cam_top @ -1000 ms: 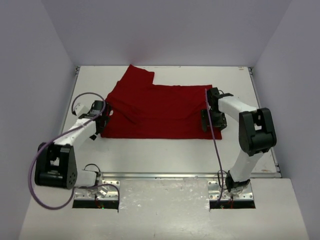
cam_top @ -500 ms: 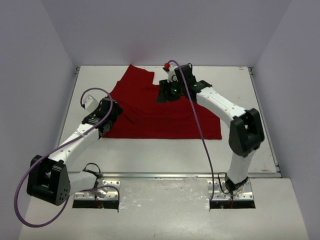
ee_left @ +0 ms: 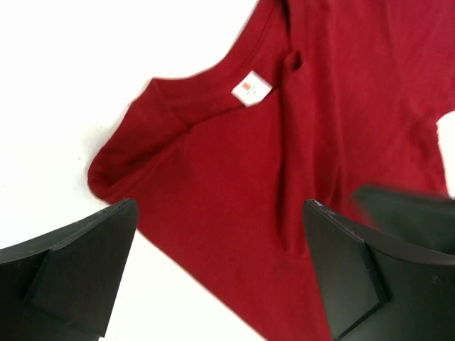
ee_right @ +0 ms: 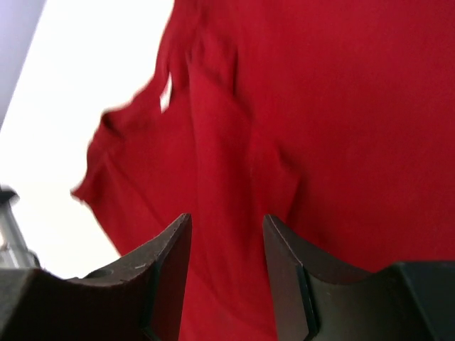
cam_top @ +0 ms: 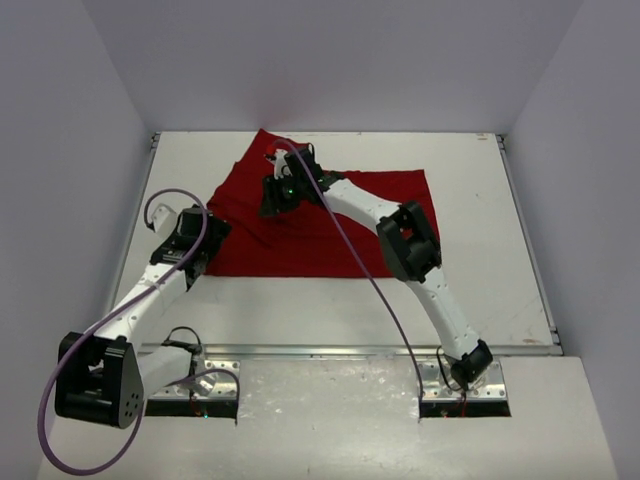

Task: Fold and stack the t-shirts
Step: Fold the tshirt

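One red t-shirt (cam_top: 270,250), one white table (cam_top: 480,280), two robot arms: left arm (cam_top: 150,290), right arm (cam_top: 440,310).

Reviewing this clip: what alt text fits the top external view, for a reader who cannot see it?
A wrinkled deep-red t-shirt lies spread on a white table between two white robot arms. The right arm reaches across the shirt, with the right tool over its far left part. The left tool, jaws wide open, is at the shirt's left edge.
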